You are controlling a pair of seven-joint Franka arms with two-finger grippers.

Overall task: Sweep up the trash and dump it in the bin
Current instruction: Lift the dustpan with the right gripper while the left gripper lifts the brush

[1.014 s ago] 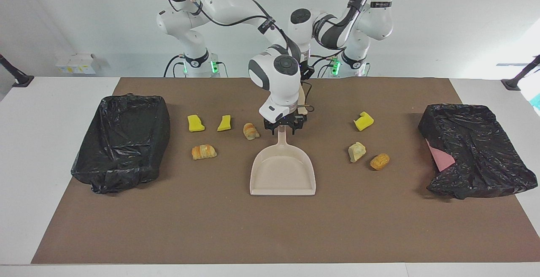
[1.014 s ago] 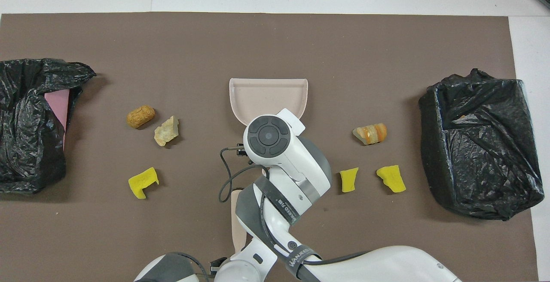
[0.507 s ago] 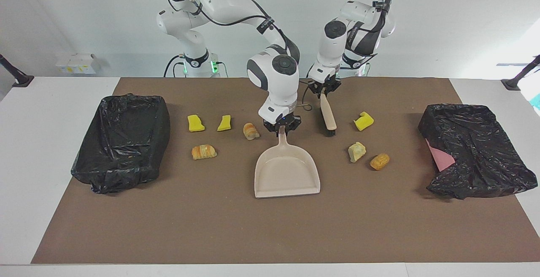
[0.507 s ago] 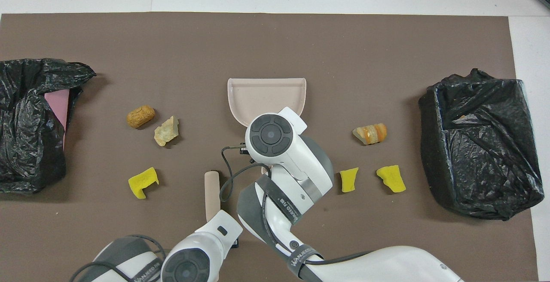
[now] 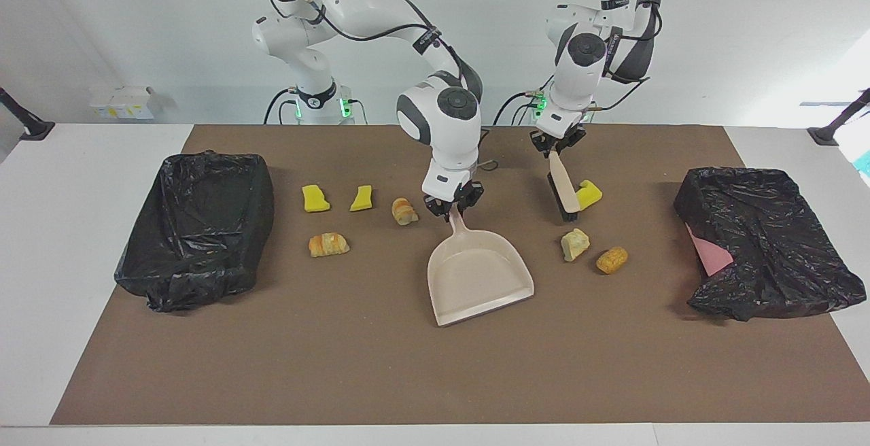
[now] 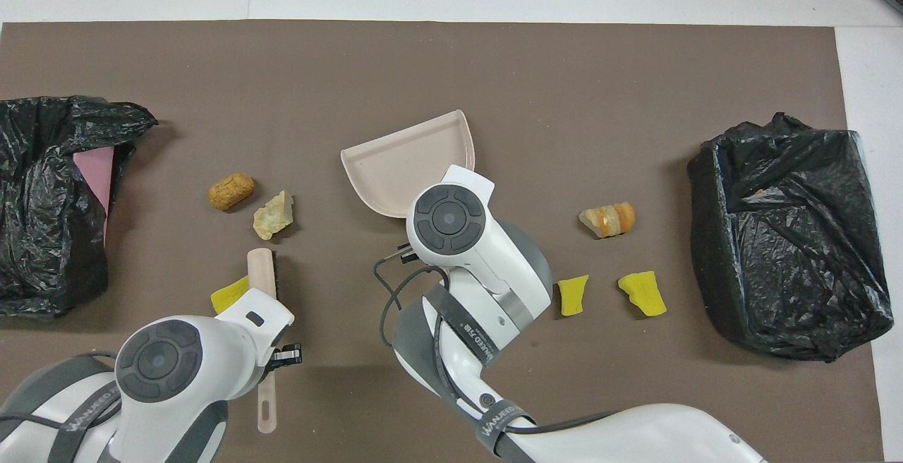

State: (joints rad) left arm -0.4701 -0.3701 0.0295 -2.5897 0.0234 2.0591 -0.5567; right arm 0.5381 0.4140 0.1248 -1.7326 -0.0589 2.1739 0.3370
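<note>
Seven scraps of trash lie on the brown mat [image 5: 380, 364] that covers the tabletop [image 5: 88, 153]. In the facing view, four sit left of centre: two yellow sponge chunks [image 5: 315, 198] [image 5: 361, 198], a small croissant [image 5: 404, 211] and a striped pastry [image 5: 328, 244]. Three sit right of centre: a third yellow sponge chunk [image 5: 588, 193], a pale bread piece [image 5: 574, 243] and a brown roll [image 5: 612, 260].

The right gripper [image 5: 453, 205], at the centre of the frame, has its fingers clamped on the handle of the beige dustpan [image 5: 479, 276], which is angled so its open mouth points toward the lower right of the frame. The left gripper [image 5: 557, 143], right of centre, has its fingers closed on the handle of a brush [image 5: 563, 187]; the brush hangs down just beside the third sponge chunk.

Two bins lined with black bags stand at the mat's ends, one at the left edge of the frame [image 5: 197, 228] and one at the right edge [image 5: 768, 242].
</note>
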